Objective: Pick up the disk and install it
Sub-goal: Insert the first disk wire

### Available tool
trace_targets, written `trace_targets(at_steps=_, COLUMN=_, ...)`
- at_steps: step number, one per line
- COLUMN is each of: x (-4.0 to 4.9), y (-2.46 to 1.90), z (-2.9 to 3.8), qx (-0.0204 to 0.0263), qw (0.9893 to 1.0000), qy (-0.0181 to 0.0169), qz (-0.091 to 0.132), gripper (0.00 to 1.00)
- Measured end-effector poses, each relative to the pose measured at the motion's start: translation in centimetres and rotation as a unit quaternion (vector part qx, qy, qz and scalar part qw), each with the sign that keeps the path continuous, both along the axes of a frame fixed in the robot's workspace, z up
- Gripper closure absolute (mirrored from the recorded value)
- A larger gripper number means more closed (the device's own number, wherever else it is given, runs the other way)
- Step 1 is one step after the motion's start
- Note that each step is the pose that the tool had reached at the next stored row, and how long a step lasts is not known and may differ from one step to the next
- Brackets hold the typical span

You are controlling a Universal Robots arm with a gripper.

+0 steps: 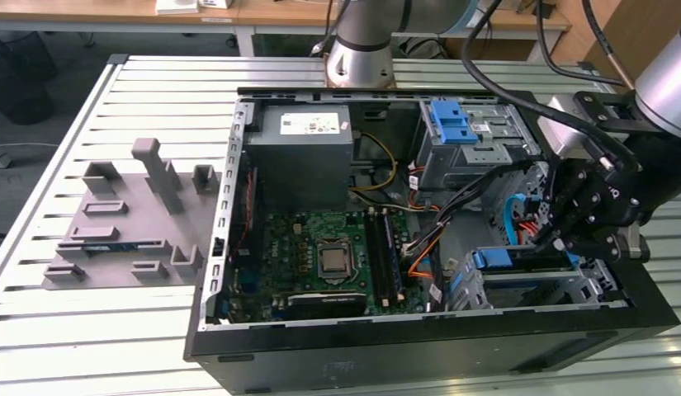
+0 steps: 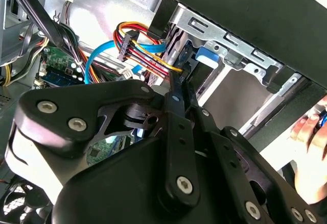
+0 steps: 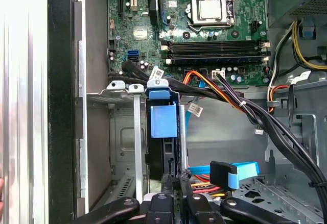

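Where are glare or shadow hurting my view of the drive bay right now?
First wrist view: the table beside the case is washed out white, while the disk in its bay is evenly lit. Second wrist view: the end effector reads as a dark mass against the bright, glaring bay frame. Exterior view: light is even, with shade in the bay under the end effector.

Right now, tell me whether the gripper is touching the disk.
Cannot tell. In the first wrist view the gripper reaches the dark lower end of the disk, but black against black hides any contact or gap.
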State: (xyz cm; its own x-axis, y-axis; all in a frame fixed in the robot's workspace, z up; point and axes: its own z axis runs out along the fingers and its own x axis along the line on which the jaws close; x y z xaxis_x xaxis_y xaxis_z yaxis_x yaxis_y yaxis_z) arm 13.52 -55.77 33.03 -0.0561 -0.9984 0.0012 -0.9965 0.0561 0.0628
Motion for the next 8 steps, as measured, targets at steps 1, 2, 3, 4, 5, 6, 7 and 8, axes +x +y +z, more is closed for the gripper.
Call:
trace_targets(at_steps=1, x=0.00, y=0.00, z=0.00, qx=0.0000, qw=1.0000, qy=0.0000, qz=0.000, gripper=0.84)
trace_targets(at_steps=2, x=0.00, y=0.00, z=-0.01, qx=0.0001, qw=1.0000, qy=0.0000, qz=0.000, gripper=0.84)
trace_targets(at_steps=3, x=0.00, y=0.00, z=0.01, qx=0.0003, qw=1.0000, qy=0.0000, qz=0.000, gripper=0.82)
trace_targets(at_steps=4, x=0.00, y=0.00, z=0.12, qx=0.0006, qw=1.0000, qy=0.0000, qz=0.000, gripper=0.82)
trace_targets(at_steps=5, x=0.00, y=0.00, z=0.27, qx=0.0010, qw=1.0000, qy=0.0000, qz=0.000, gripper=0.76)
trace_targets(at_steps=6, x=0.00, y=0.00, z=0.45, qx=0.0015, qw=1.0000, qy=0.0000, qz=0.000, gripper=0.76)
trace_targets(at_steps=7, x=0.00, y=0.00, z=0.67, qx=0.0018, qw=1.0000, qy=0.0001, qz=0.000, gripper=0.76)
trace_targets(at_steps=8, x=0.00, y=0.00, z=0.89, qx=0.0019, qw=1.0000, qy=0.0002, qz=0.000, gripper=0.76)
